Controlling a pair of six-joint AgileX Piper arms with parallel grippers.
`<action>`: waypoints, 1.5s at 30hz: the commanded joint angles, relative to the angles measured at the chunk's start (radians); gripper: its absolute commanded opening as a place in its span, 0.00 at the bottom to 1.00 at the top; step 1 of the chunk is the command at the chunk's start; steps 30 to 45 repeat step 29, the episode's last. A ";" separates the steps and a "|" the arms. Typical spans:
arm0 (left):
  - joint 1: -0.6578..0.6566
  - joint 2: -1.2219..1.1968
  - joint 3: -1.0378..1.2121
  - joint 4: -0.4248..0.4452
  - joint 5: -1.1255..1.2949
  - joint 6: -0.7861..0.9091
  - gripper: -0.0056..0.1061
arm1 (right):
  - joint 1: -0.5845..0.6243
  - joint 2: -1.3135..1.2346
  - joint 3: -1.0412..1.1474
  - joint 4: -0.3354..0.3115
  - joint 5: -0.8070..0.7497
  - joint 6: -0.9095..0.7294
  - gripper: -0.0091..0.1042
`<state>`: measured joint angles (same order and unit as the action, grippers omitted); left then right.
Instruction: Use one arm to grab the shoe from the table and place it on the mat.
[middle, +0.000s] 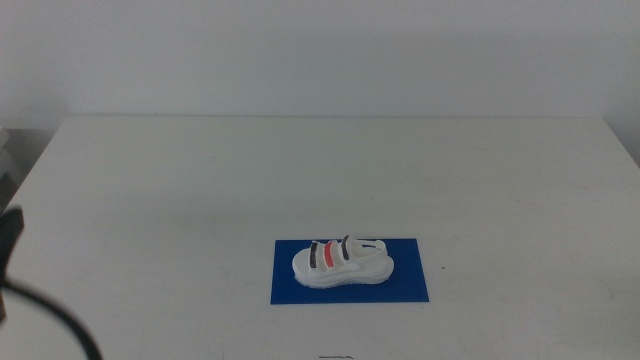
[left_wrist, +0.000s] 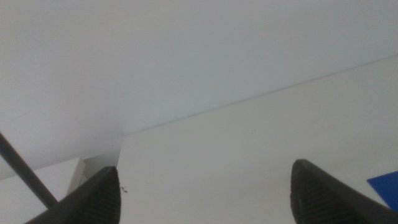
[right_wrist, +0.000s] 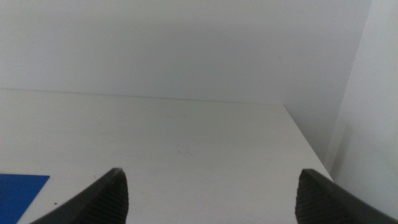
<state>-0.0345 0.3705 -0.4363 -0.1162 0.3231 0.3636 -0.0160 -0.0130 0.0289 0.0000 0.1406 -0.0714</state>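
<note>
The white chunky-soled shoe (middle: 342, 261), with black and red straps, rests upright on the dark blue mat (middle: 405, 285) near the front middle of the white table (middle: 320, 180). No gripper touches it. A dark part of the left arm (middle: 12, 232) and its cable show at the picture's left edge in the middle view. In the left wrist view the left gripper (left_wrist: 205, 186) is open and holds nothing, with a corner of the mat (left_wrist: 385, 186) beside one jaw. The right gripper (right_wrist: 211, 190) is open and holds nothing too, with a corner of the mat (right_wrist: 22, 186) in sight.
The table's far edge (middle: 330, 117) meets a plain white wall. Bare white tabletop surrounds the mat on all sides. A thin black cable (left_wrist: 25, 171) crosses the left wrist view.
</note>
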 joint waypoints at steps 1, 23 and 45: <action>0.003 -0.056 0.047 0.011 -0.140 -0.040 0.89 | 0.002 -0.019 -0.019 -0.009 -0.076 -0.005 0.91; 0.068 -0.372 0.399 0.088 -0.162 -0.294 0.89 | 0.002 -0.019 -0.019 -0.009 -0.076 -0.005 0.91; 0.068 -0.404 0.406 0.088 -0.169 -0.293 0.89 | 0.002 -0.019 -0.019 -0.009 -0.076 -0.005 0.91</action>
